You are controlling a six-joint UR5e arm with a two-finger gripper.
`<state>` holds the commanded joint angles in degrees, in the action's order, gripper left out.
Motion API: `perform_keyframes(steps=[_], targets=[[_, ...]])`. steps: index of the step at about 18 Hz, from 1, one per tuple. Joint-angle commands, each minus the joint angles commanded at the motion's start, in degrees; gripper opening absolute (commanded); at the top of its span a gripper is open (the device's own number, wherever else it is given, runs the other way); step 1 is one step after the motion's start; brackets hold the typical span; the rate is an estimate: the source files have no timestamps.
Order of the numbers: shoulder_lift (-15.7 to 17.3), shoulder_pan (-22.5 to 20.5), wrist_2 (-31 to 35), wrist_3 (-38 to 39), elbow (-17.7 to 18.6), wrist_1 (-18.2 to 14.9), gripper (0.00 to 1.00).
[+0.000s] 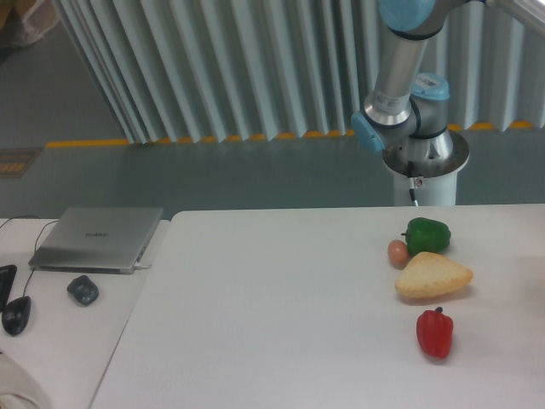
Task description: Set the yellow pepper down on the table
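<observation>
The yellow pepper is out of view. The white table [272,315] fills the lower middle and right of the camera view. Only the arm's base and lower links [407,102] show behind the table's far edge at the upper right. The gripper itself is outside the frame on the right side.
On the table's right part lie a green pepper [427,234], a small brown egg-like item [398,251], a pale yellow wedge [433,276] and a red pepper [434,332]. A laptop [100,238], a dark lump [83,290] and a mouse [16,313] sit on the left desk.
</observation>
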<state>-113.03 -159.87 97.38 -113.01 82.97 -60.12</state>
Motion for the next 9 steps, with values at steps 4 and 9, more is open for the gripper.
perform_keyframes(steps=[4, 9], targets=[[-0.4, -0.3, -0.2, -1.2, 0.0, 0.1, 1.00], [-2.1, -1.4, -0.2, -1.1, 0.0, 0.1, 1.00]])
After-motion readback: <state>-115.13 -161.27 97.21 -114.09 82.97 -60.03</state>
